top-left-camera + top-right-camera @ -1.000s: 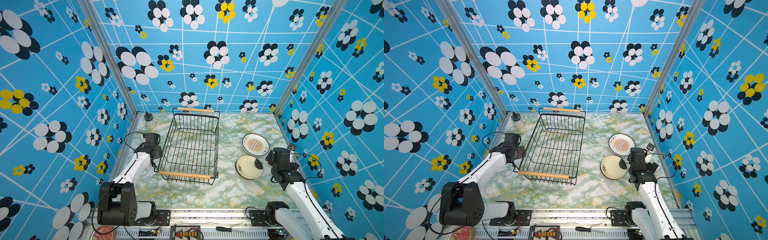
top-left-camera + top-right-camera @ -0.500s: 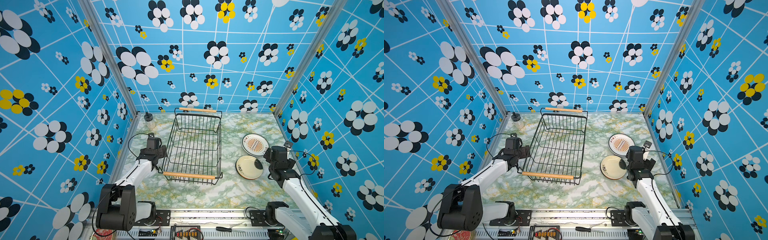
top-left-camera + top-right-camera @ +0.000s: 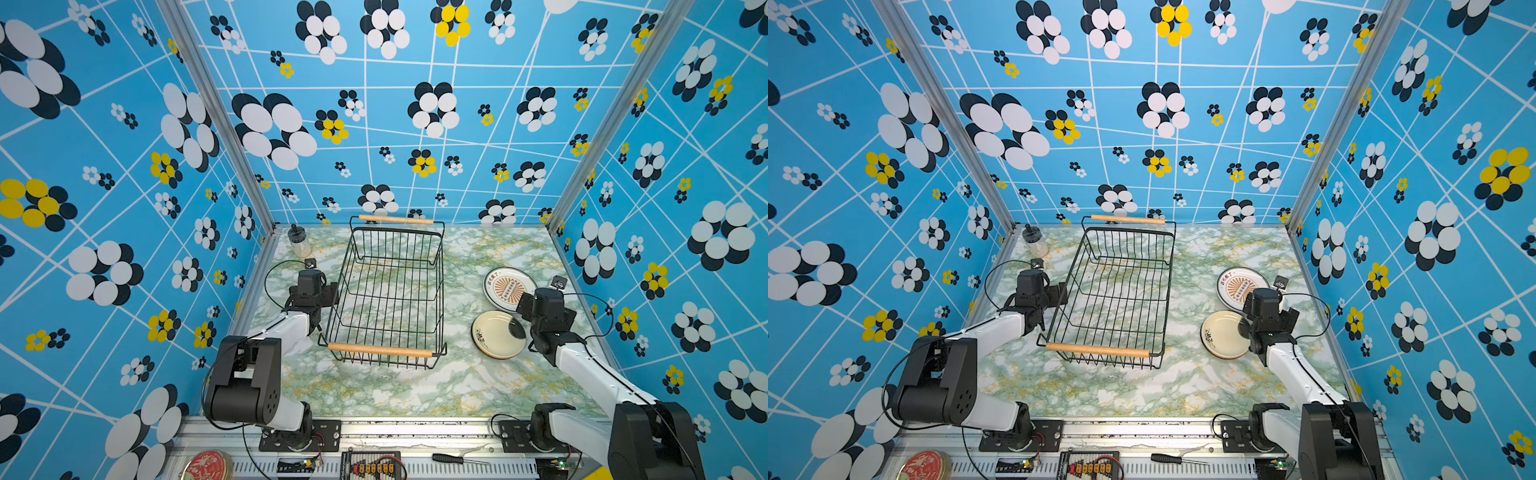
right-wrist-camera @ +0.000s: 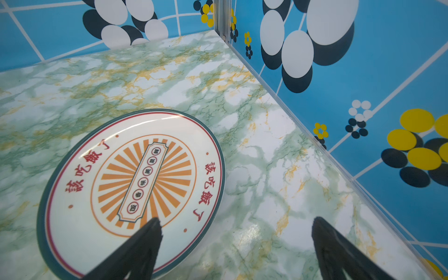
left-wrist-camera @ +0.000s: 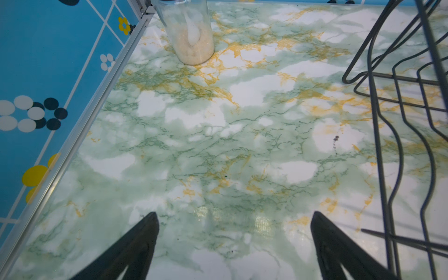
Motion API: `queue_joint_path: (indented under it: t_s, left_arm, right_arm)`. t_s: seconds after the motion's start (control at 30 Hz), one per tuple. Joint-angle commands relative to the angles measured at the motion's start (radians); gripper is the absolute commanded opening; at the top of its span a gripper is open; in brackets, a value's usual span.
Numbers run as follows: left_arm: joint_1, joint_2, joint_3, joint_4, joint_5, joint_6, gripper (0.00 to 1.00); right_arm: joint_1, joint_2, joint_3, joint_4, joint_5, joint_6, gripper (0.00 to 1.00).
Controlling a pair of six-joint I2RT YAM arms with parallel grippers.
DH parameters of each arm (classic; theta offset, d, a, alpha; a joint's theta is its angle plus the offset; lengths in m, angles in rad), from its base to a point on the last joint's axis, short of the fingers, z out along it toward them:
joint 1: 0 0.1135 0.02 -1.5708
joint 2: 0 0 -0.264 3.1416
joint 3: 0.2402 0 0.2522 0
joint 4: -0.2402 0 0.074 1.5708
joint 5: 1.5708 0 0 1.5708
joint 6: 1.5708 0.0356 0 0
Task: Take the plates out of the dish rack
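The black wire dish rack [image 3: 386,295] [image 3: 1113,291] with two wooden handles stands mid-table, and no plate shows inside it. Two plates lie flat on the table to its right in both top views. One is a white plate [image 3: 505,286] [image 3: 1235,286] [image 4: 131,189] with a dark rim and an orange sunburst print. The other is a cream plate [image 3: 496,336] [image 3: 1223,336] nearer the front. My left gripper [image 5: 234,213] hangs open over bare table beside the rack's left wall [image 5: 388,145]. My right gripper [image 4: 236,219] is open and holds nothing. One of its fingers [image 4: 145,237] is over the printed plate's edge.
A glass jar [image 3: 298,241] [image 5: 191,36] of pale grains stands at the back left corner, ahead of the left gripper. Blue patterned walls close in three sides. A red tin [image 3: 206,465] and a screwdriver [image 3: 453,458] lie on the front rail below the table.
The dish rack has slid a little to the right and straightened. My left gripper followed along its left side. My right gripper moved slightly back and left, toward the printed plate.
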Motion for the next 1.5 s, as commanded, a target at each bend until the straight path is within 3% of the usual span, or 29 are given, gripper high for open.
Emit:
queue_joint_path:
  t_s: [0.0,0.17,0.27,0.37,0.53,0.93,1.1,1.2,1.47]
  left_arm:
    - [0.007,0.020,-0.040,0.152,0.042,0.032,0.99]
    - [0.019,-0.007,-0.103,0.262,0.064,0.047,0.99]
    - [0.023,-0.035,-0.193,0.430,0.038,0.063,0.99]
    - [0.040,0.025,-0.222,0.532,0.055,0.056,0.99]
    - [0.039,0.020,-0.210,0.496,0.085,0.060,0.99]
    - [0.019,0.023,-0.207,0.497,0.054,0.076,0.99]
    - [0.016,0.028,-0.243,0.561,0.078,0.083,0.99]
    - [0.021,0.075,-0.295,0.708,0.083,0.091,0.99]
    - [0.021,0.063,-0.289,0.673,0.087,0.083,0.99]
  right_arm:
    - [-0.005,0.037,-0.006,0.104,-0.044,-0.062,0.99]
    - [-0.005,0.088,-0.033,0.223,-0.103,-0.103,0.99]
    - [-0.005,0.116,-0.051,0.299,-0.144,-0.103,0.99]
    - [-0.005,0.137,-0.087,0.402,-0.171,-0.101,0.99]
    - [-0.005,0.160,-0.131,0.539,-0.211,-0.132,0.99]
    - [-0.006,0.427,-0.161,0.917,-0.348,-0.192,0.99]
    - [-0.006,0.416,-0.124,0.829,-0.344,-0.194,0.99]
    - [-0.006,0.414,-0.090,0.759,-0.320,-0.183,0.99]
    - [-0.006,0.416,-0.089,0.764,-0.319,-0.183,0.99]
